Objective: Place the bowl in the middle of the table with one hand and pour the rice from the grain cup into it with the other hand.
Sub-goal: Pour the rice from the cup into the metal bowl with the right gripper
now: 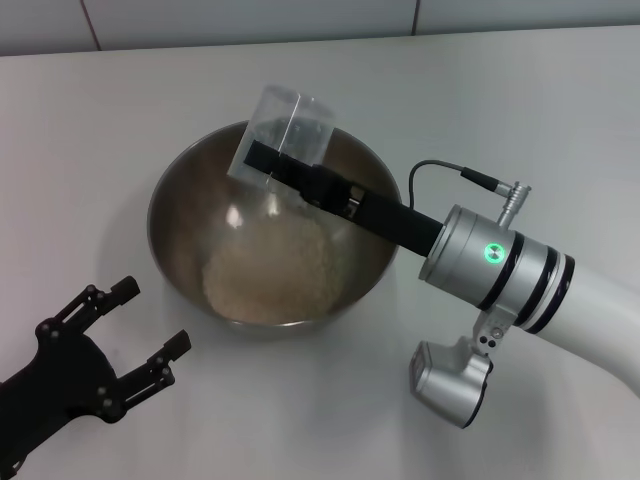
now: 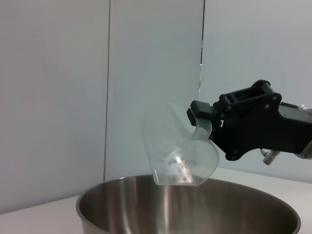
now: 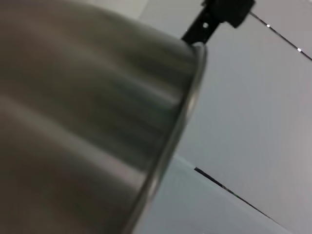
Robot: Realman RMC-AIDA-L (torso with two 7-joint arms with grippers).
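Observation:
The steel bowl [image 1: 180,205] stands on the white table [image 1: 520,110], near the middle. A pale heap of rice [image 1: 270,270] lies in its bottom. My right gripper [image 1: 275,155] is shut on the clear grain cup [image 1: 290,125] and holds it tipped over the bowl's far side. In the left wrist view the cup [image 2: 178,151] hangs tilted above the bowl's rim [image 2: 122,187], with a few grains left inside, and the right gripper [image 2: 209,124] clamps it. My left gripper [image 1: 135,320] is open and empty, just off the bowl's near left side.
The right wrist view shows only the bowl's outer wall [image 3: 87,122] close up and a bit of the left gripper [image 3: 222,12] beyond it. The right arm's silver wrist [image 1: 490,260] reaches over the table at the bowl's right.

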